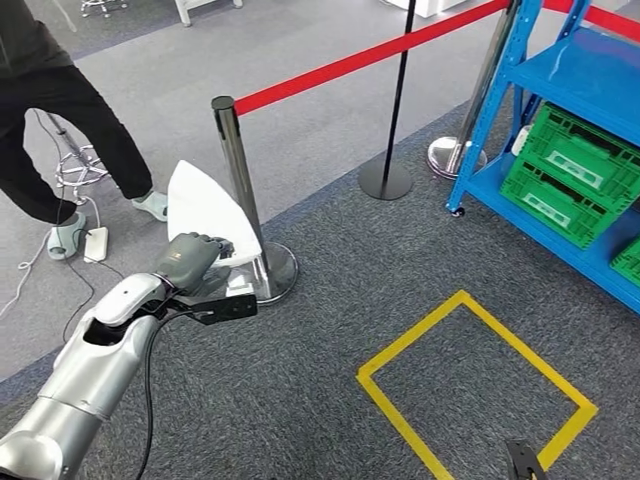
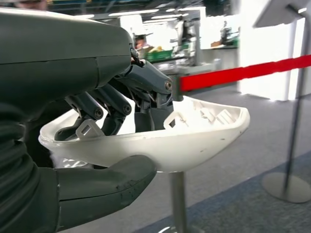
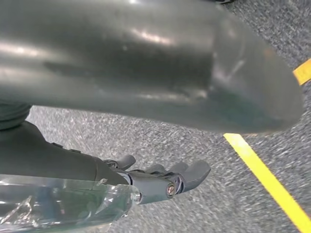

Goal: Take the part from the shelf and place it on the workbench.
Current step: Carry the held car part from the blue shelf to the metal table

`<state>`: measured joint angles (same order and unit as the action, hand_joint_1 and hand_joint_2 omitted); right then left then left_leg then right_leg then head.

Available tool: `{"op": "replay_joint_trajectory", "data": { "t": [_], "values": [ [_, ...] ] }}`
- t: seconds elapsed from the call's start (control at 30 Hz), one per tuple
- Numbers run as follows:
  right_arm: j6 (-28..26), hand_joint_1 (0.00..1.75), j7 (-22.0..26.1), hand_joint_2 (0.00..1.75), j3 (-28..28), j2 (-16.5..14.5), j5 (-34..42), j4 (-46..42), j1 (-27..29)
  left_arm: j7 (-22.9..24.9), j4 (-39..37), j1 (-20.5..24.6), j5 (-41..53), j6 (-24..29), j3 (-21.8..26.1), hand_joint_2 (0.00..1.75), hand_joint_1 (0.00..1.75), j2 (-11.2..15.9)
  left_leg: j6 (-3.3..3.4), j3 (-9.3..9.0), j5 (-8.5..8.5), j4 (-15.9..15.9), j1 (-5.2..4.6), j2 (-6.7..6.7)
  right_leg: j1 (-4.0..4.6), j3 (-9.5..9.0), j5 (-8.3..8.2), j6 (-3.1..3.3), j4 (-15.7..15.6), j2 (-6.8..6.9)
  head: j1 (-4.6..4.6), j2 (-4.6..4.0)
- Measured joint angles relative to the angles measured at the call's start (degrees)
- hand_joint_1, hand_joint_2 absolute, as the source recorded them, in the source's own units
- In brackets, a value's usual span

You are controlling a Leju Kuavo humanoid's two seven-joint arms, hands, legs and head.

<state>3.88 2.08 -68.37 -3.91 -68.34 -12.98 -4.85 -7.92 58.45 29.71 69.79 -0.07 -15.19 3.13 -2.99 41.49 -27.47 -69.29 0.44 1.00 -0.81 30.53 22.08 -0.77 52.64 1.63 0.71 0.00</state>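
Left robot hand (image 1: pixel 190 262) grips the smooth, curved white plastic part (image 1: pixel 205 211).

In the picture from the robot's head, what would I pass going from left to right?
A person's legs → the white part held in the left robot hand → black post → yellow tape square → green crates on the blue shelf.

Post (image 1: pixel 240 190) and red belt (image 1: pixel 362 58) block upper centre; blue shelf (image 1: pixel 558 150) fills upper right; open carpet (image 1: pixel 324 330) seen below.
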Motion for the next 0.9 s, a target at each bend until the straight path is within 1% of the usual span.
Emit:
{"op": "replay_joint_trajectory", "data": {
  "t": [0.03, 0.07, 0.1, 0.13, 0.17, 0.2, 0.23, 0.27, 0.3, 0.33, 0.37, 0.4, 0.43, 0.47, 0.5, 0.53, 0.57, 0.6, 0.63, 0.67, 0.7, 0.77, 0.8, 0.83, 0.87, 0.9],
  "values": [
    [0.0, 0.0, 0.0, 0.0, 0.0, 0.0, 0.0, 0.0, 0.0, 0.0, 0.0, 0.0, 0.0, 0.0, 0.0, 1.75, 1.75, 0.0, 0.11, -1.29, 1.67, 2.5, -0.03, -0.3, 0.0, -0.08, 0.04, -0.06, 0.0, 0.63, -0.01, 0.0],
    [0.0, 0.0, 0.0, 0.0, 0.0, 0.0, 0.0, 0.0, -0.1, 0.0, 0.0, 0.1, 0.0, 0.0, 0.0, 1.75, 1.75, 0.0, 0.26, -3.45, 3.69, 6.5, -0.1, -1.31, 0.02, -0.21, 0.13, -0.19, 0.0, 1.22, 0.0, -0.01],
    [0.0, 0.0, 0.0, 0.0, 0.0, 0.0, 0.0, 0.0, -0.1, 0.0, 0.0, 0.3, 0.0, 0.0, 0.0, 1.75, 1.75, 0.0, 0.41, -5.88, 5.45, 10.7, -0.24, -3.21, 0.2, -0.34, 0.29, -0.44, 0.0, 1.77, 0.02, -0.01],
    [0.0, 0.0, 0.0, 0.0, 0.0, 0.0, 0.0, 0.0, 0.0, 0.0, 0.0, 0.5, 0.1, 0.0, 0.0, 1.75, 1.75, -0.1, 0.62, -8.02, 6.53, 14.5, -0.35, -4.82, 0.39, -0.41, 0.49, -0.77, 0.2, 2.3, 0.04, -0.01],
    [0.1, 0.0, 0.0, 0.0, 0.0, 0.0, -0.1, 0.0, 0.0, 0.0, 0.0, 0.7, 0.2, 0.0, -0.1, 1.75, 1.75, -0.2, 0.89, -9.29, 7.0, 16.8, -0.45, -5.95, 0.58, -0.51, 0.62, -1.13, 0.2, 2.86, -0.04, -0.01],
    [0.1, 0.0, 0.0, 0.0, 0.0, 0.0, -0.1, 0.0, 0.1, 0.1, -0.1, 0.7, 0.3, 0.0, -0.1, 1.75, 1.75, -0.3, 1.16, -9.8, 7.06, 17.9, -0.55, -6.18, 0.71, -0.58, 0.72, -1.46, 0.2, 3.52, -0.1, 0.0],
    [0.1, 0.0, -0.1, 0.0, 0.0, 0.0, -0.2, 0.0, 0.0, 0.1, -0.1, 0.8, 0.4, 0.1, -0.2, 1.75, 1.75, -0.2, 1.5, -9.88, 7.03, 18.4, -0.57, -5.3, 0.66, -0.71, 0.77, -1.74, 0.1, 4.24, -0.24, 0.0],
    [0.2, 0.0, -0.1, 0.0, 0.0, 0.0, -0.2, 0.0, 0.0, 0.2, -0.2, 0.7, 0.5, 0.1, -0.2, 1.75, 1.75, -0.2, 1.82, -9.84, 7.19, 18.4, -0.54, -4.51, 0.51, -0.75, 1.05, -2.02, 0.2, 4.29, -0.37, 0.0],
    [0.3, 0.0, -0.1, 0.0, 0.0, -0.1, -0.3, 0.0, -0.1, 0.3, -0.2, 0.6, 0.6, 0.1, -0.3, 1.75, 1.75, -0.1, 2.13, -9.87, 7.28, 18.5, -0.49, -3.82, 0.36, -0.45, 1.85, -2.23, 1.0, 3.51, -0.39, 0.0],
    [0.3, 0.0, -0.1, 0.0, 0.1, -0.1, -0.4, 0.0, -0.1, 0.4, -0.2, 0.7, 0.7, 0.2, -0.3, 1.75, 1.75, 0.0, 2.46, -9.92, 7.4, 18.6, -0.39, -3.15, 0.24, 0.44, 3.23, -2.42, 3.2, 2.2, -0.47, 0.0],
    [0.3, 0.0, -0.1, 0.0, 0.1, -0.2, -0.4, 0.1, 0.0, 0.5, -0.2, 0.7, 0.8, 0.2, -0.3, 1.75, 1.75, 0.0, 2.72, -9.96, 7.47, 18.6, -0.32, -2.48, 0.17, 2.05, 5.11, -2.54, 6.7, 0.55, -0.55, 0.0],
    [0.3, 0.0, -0.1, 0.0, 0.1, -0.2, -0.4, 0.1, 0.1, 0.5, -0.3, 0.7, 0.9, 0.2, -0.4, 1.75, 1.75, 0.0, 2.9, -9.95, 7.5, 18.7, -0.31, -1.75, 0.2, 4.21, 7.14, -2.58, 11.3, -0.65, -0.62, 0.0],
    [0.3, 0.0, -0.1, 0.0, 0.1, -0.2, -0.4, 0.1, 0.2, 0.6, -0.3, 0.7, 0.9, 0.2, -0.4, 1.75, 1.75, 0.0, 3.0, -9.95, 7.51, 18.7, -0.32, -0.97, 0.25, 6.44, 8.69, -2.6, 15.7, -1.23, -0.7, 0.0],
    [0.3, 0.0, -0.1, 0.0, 0.2, -0.2, -0.4, 0.1, 0.3, 0.6, -0.4, 0.5, 0.9, 0.2, -0.5, 1.75, 1.75, -0.1, 3.01, -9.98, 7.52, 18.7, -0.31, -0.17, 0.28, 8.07, 9.27, -2.57, 18.6, -1.48, -0.75, 0.0],
    [0.3, 0.0, -0.1, 0.0, 0.2, -0.2, -0.4, 0.1, 0.3, 0.6, -0.4, 0.4, 0.9, 0.2, -0.5, 1.75, 1.75, 0.0, 3.0, -10.03, 7.52, 18.7, -0.29, 0.64, 0.29, 8.69, 8.68, -2.52, 19.1, -1.59, -0.74, 0.0],
    [0.3, 0.0, -0.1, 0.0, 0.2, -0.2, -0.4, 0.1, 0.3, 0.6, -0.4, 0.3, 0.9, 0.2, -0.6, 1.75, 1.75, 0.0, 2.96, -10.12, 7.52, 18.7, -0.22, 1.41, 0.27, 8.02, 6.96, -2.45, 17.0, -1.75, -0.74, 0.0],
    [0.3, 0.0, -0.1, 0.0, 0.2, -0.2, -0.5, 0.1, 0.3, 0.6, -0.5, 0.3, 0.9, 0.3, -0.6, 1.75, 1.75, 0.0, 2.86, -10.24, 7.5, 18.7, -0.11, 2.16, 0.2, 6.33, 4.57, -2.39, 13.0, -2.28, -0.73, 0.0],
    [0.2, 0.0, -0.1, 0.0, 0.3, -0.2, -0.5, 0.1, 0.3, 0.6, -0.4, 0.4, 1.0, 0.5, -0.6, 1.75, 1.75, 0.0, 2.66, -10.3, 7.47, 18.7, -0.02, 2.87, 0.08, 4.28, 2.3, -2.37, 8.5, -3.62, -0.75, 0.0],
    [0.1, 0.0, 0.0, 0.0, 0.3, -0.3, -0.5, 0.1, 0.3, 0.6, -0.4, 0.5, 1.0, 0.7, -0.6, 1.75, 1.75, -0.1, 2.38, -10.27, 7.45, 18.6, 0.04, 3.55, -0.11, 2.36, 0.79, -2.34, 4.4, -4.87, -0.76, 0.0],
    [0.0, 0.0, 0.0, 0.0, 0.3, -0.3, -0.6, 0.1, 0.3, 0.6, -0.4, 0.5, 1.0, 0.9, -0.6, 1.75, 1.75, -0.1, 2.02, -10.17, 7.52, 18.6, 0.09, 4.16, -0.2, 1.06, -0.01, -2.28, 1.8, -5.85, -0.74, 0.0],
    [-0.1, 0.0, 0.1, 0.0, 0.3, -0.3, -0.6, 0.1, 0.2, 0.6, -0.4, 0.4, 1.0, 1.0, -0.6, 1.75, 1.75, -0.1, 1.62, -10.02, 7.66, 18.7, 0.15, 4.75, -0.21, 0.41, -0.11, -2.13, 0.6, -6.32, -0.78, 0.0],
    [-0.3, 0.0, 0.3, 0.0, 0.3, -0.3, -0.6, 0.1, 0.1, 0.8, -0.3, 0.0, 1.0, 1.2, -0.5, 1.75, 1.75, -0.1, 0.88, -9.83, 7.95, 19.1, 0.37, 5.68, -0.13, 0.08, -0.14, -1.53, 0.2, -5.26, -0.74, 0.0],
    [-0.3, 0.0, 0.4, 0.0, 0.3, -0.3, -0.6, 0.1, 0.0, 0.9, -0.1, -0.1, 1.0, 1.2, -0.4, 1.75, 1.75, 0.0, 0.61, -9.51, 7.52, 18.6, 0.33, 5.19, -0.15, -0.05, -0.27, -1.09, -0.1, -4.64, -0.68, 0.0],
    [-0.4, 0.0, 0.6, 0.0, 0.3, -0.3, -0.7, 0.1, -0.1, 1.0, 0.0, -0.2, 1.0, 1.2, -0.4, 1.75, 1.75, 0.0, 0.38, -8.62, 6.39, 16.9, 0.21, 4.13, -0.19, -0.17, -0.43, -0.7, -0.3, -3.95, -0.5, 0.0],
    [-0.4, 0.0, 0.7, 0.0, 0.3, -0.3, -0.7, 0.1, -0.1, 1.1, 0.1, -0.2, 1.1, 1.2, -0.3, 1.75, 1.75, 0.0, 0.21, -7.05, 4.59, 13.8, 0.09, 2.73, -0.21, -0.26, -0.54, -0.37, -0.6, -3.2, -0.38, 0.0],
    [-0.4, 0.0, 0.7, 0.0, 0.3, -0.3, -0.7, 0.1, -0.1, 1.2, 0.2, -0.2, 1.2, 1.2, -0.3, 1.75, 1.75, -0.1, 0.07, -4.94, 2.42, 9.4, -0.04, 1.32, -0.12, -0.29, -0.55, -0.16, -0.7, -2.48, -0.22, 0.0]
  ]
}}
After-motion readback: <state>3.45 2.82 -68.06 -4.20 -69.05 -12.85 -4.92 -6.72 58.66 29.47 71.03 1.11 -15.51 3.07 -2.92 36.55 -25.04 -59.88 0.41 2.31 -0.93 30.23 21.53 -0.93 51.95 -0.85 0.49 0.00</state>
